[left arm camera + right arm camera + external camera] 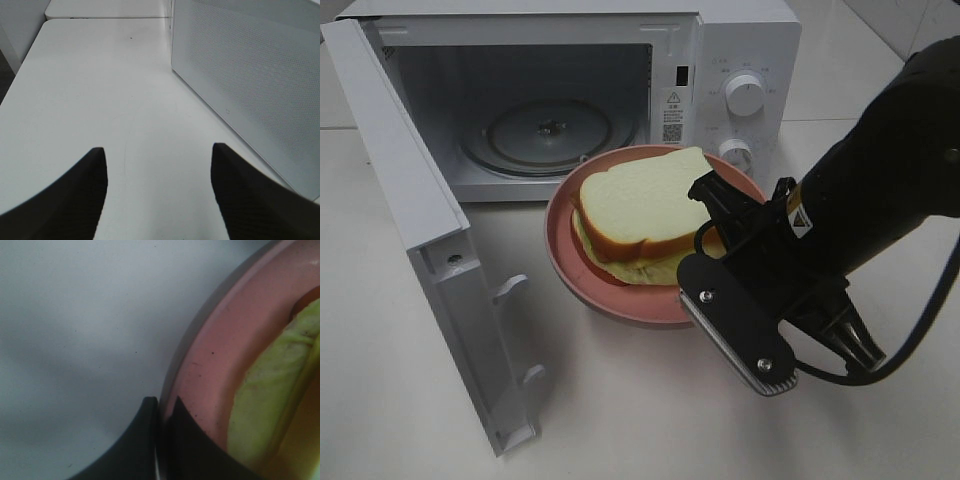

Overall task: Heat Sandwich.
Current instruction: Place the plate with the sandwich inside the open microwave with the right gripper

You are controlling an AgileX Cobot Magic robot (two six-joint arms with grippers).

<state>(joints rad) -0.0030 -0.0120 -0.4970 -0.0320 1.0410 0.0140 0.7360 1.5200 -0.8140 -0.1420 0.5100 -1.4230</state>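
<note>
Lower right, the right pincer [161,401] is pinching the pink plate [620,300] by its rim, so the bread isn't getting squashed. Mid-frame, the sandwich [640,205] is lying on that plate, in front of the microwave [745,50] up top, w/ its door [430,260] hanging open, prob. ready for it. The left pincer [157,150] is gaping, holding nothing.

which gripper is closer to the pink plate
Right. The right gripper is shut on the rim of the pink plate; the left gripper hangs open above the table beside the microwave, away from the plate.
</note>
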